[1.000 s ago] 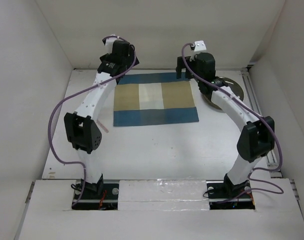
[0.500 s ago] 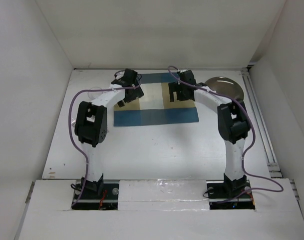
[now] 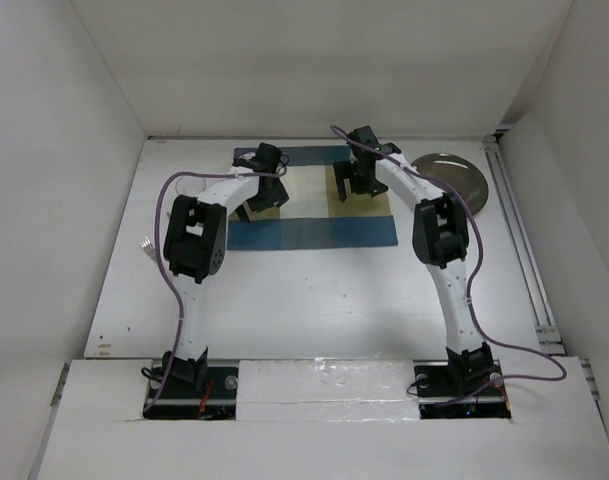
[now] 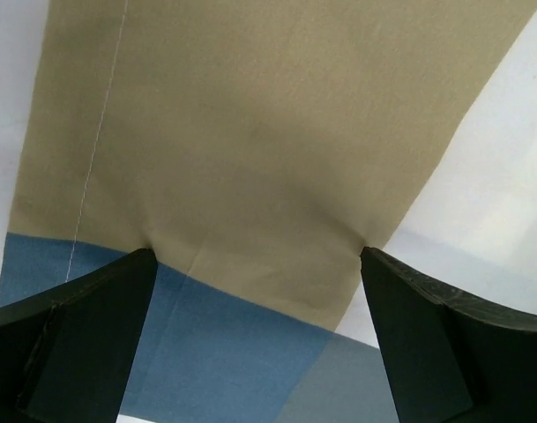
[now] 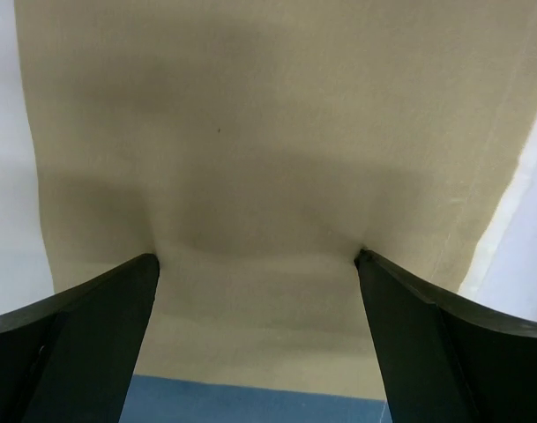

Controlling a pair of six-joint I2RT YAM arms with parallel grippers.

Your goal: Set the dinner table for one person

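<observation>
While both arms reach over the white counter, which lies under everything in the booth, the left tool is wide open, tips touching the placemat on its left tan stripe, holding nothing. Same for the right tool: wide open, tips on the right tan stripe. Grey plate at far right.

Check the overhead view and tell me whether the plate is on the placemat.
No, the plate lies on the bare dinner table, to the right of the placemat.
</observation>
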